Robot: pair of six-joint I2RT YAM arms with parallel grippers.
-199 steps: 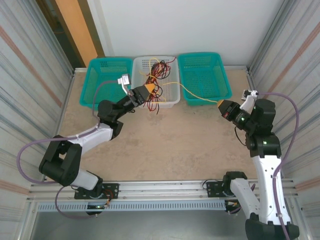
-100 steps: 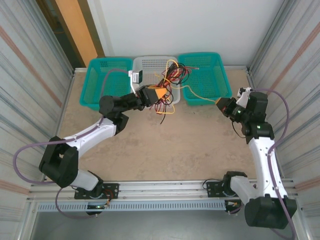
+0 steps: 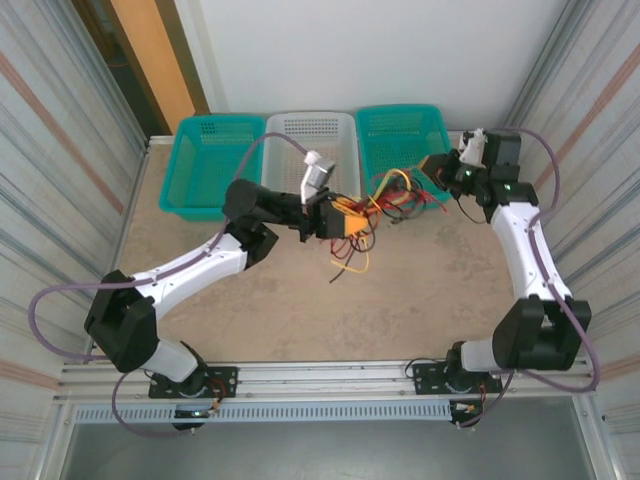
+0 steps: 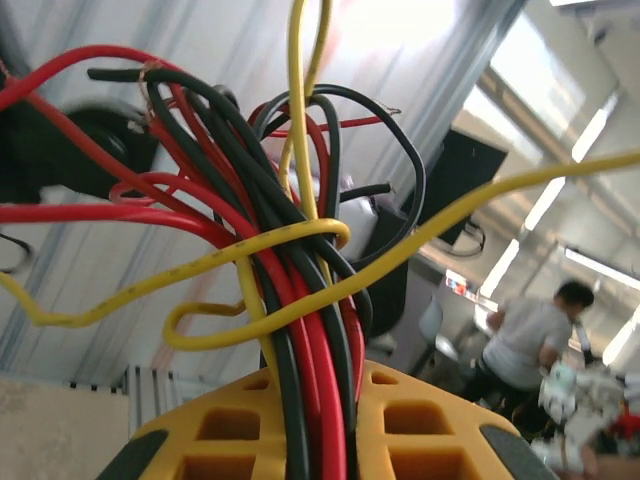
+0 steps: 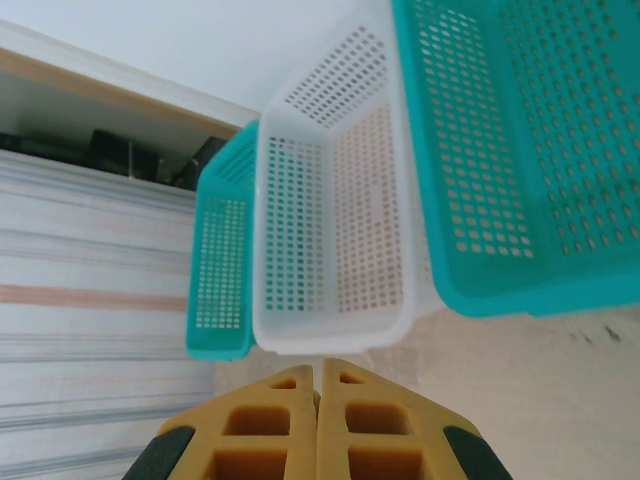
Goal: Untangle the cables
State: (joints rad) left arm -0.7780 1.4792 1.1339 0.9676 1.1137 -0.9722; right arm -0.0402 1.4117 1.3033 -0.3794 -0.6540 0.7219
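The cables (image 3: 352, 258) are a tangled bunch of red, black and yellow wires hanging above the table, in front of the white basket (image 3: 312, 128). My left gripper (image 3: 350, 222) is shut on the bunch. In the left wrist view, red and black strands (image 4: 300, 250) run down between its yellow fingers (image 4: 240, 425), and a yellow wire (image 4: 470, 205) loops round them and leads off to the upper right. My right gripper (image 3: 431, 167) is over the right teal basket (image 3: 400, 125), shut on the end of that yellow wire. Its pads (image 5: 275, 420) are pressed together.
Three baskets stand in a row at the back: a teal one (image 3: 190, 170) on the left, the white one (image 5: 330, 200) in the middle, a teal one (image 5: 520, 150) on the right. Corrugated walls close in both sides. Bare tan table (image 3: 400, 290) lies in front.
The left gripper has carried the bunch rightward and out of the white basket. The right gripper has swung back and left over the right teal basket, so the yellow wire between them is shorter.
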